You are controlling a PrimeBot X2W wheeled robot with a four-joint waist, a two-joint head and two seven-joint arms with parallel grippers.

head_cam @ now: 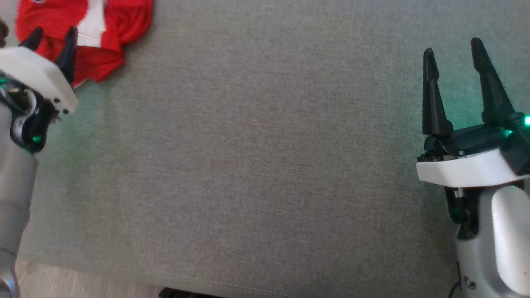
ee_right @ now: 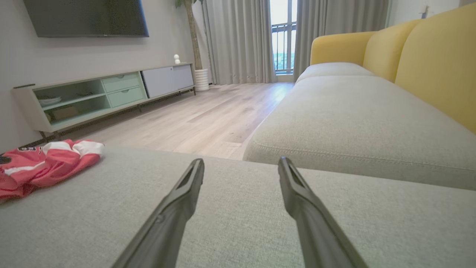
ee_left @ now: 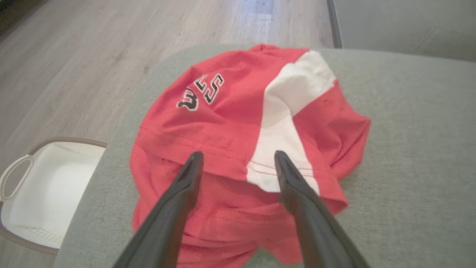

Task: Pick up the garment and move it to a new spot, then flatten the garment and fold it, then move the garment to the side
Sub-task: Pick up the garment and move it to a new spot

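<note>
Left wrist view: the left gripper (ee_left: pixel 238 154) is hovering, fingers spread, with the crumpled garment (ee_left: pixel 230 111) lying just ahead of its tips. The right gripper (head_cam: pixel 452 46) is waiting, jaws apart, well away. Risk: a shallow pinch catching one layer only, leaving the garment dragging off the seat (ee_left: pixel 409 149).

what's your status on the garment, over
Left gripper open, poised at the red garment, nothing gripped. Right gripper open above the grey cushion. Garment crumpled near the cushion's corner. Nothing blocking.
</note>
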